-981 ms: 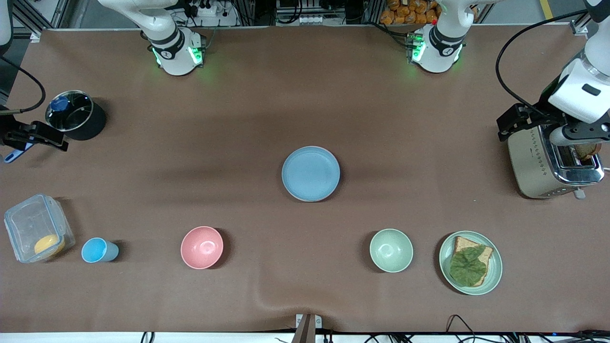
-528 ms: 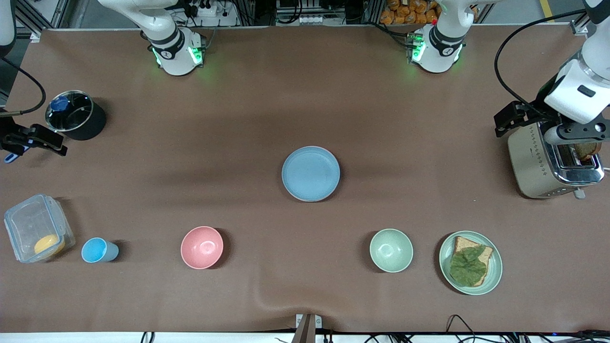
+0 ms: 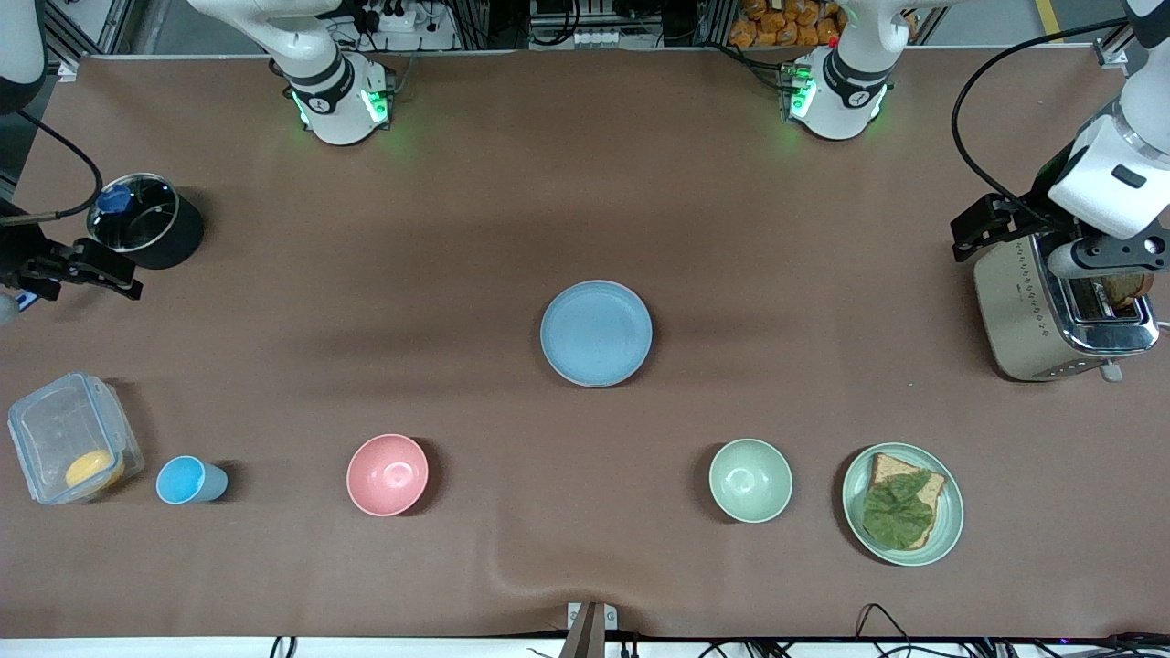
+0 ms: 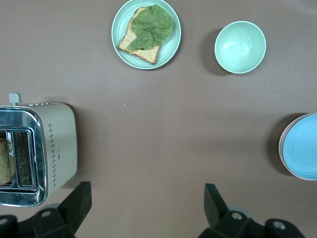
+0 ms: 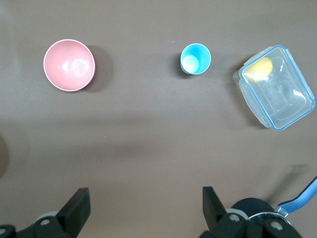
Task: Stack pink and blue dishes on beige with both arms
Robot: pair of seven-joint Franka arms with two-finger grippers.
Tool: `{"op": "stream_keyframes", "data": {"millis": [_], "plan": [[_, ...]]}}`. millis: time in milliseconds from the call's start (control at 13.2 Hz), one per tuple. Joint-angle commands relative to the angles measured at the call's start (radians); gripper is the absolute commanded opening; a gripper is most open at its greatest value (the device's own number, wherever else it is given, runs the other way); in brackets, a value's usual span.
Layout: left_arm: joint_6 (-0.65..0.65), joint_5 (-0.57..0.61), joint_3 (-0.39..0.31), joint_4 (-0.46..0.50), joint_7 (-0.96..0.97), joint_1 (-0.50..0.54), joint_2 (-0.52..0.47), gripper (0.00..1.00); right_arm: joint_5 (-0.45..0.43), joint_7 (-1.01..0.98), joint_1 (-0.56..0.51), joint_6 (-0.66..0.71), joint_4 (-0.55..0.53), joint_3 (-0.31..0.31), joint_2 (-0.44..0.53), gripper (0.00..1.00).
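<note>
The blue plate (image 3: pixel 596 333) lies flat at the middle of the table (image 3: pixel 585 183). In the left wrist view a thin pink rim (image 4: pixel 280 147) shows under its edge, so the pink plate sits directly below it. Whether a beige plate lies under the two cannot be told.

Read as a clock face on the front view with the blue plate at the centre:
- The pink bowl (image 3: pixel 388 474) stands at about eight o'clock.
- The blue cup (image 3: pixel 187 481) and the clear box (image 3: pixel 69 450) lie farther out along the same line.
- The green bowl (image 3: pixel 750 480) is at about four o'clock, with the green plate (image 3: pixel 951 525) carrying toast and a leaf just beside it.
- The toaster (image 3: pixel 1033 311) is at three o'clock.
- The black pot (image 3: pixel 146 219) is at ten o'clock.

The left gripper (image 4: pixel 146 208) hangs over the toaster at the left arm's end of the table. Its fingers (image 4: pixel 79 203) are spread wide with nothing between them.

The right gripper (image 5: pixel 144 208) hangs over the table beside the pot, at the right arm's end. It is also spread wide and empty.

Neither gripper touches a plate.
</note>
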State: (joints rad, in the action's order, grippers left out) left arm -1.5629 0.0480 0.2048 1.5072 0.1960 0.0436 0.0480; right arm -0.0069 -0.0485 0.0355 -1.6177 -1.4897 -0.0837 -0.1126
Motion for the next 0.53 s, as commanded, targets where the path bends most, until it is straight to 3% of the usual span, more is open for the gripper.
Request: {"op": "stream_keyframes", "data": {"millis": [0,453], "plan": [[0.017,-0.02,-0.007,-0.002,-0.024,0.001,-0.008,1.0,0.013,0.012,-0.036,0.01,-0.004,0.028,0.01,1.0],[0.018,-0.019,-0.007,-0.002,-0.024,-0.001,-0.008,1.0,0.015,0.044,-0.069,0.021,-0.015,0.068,0.013,1.0]]}}
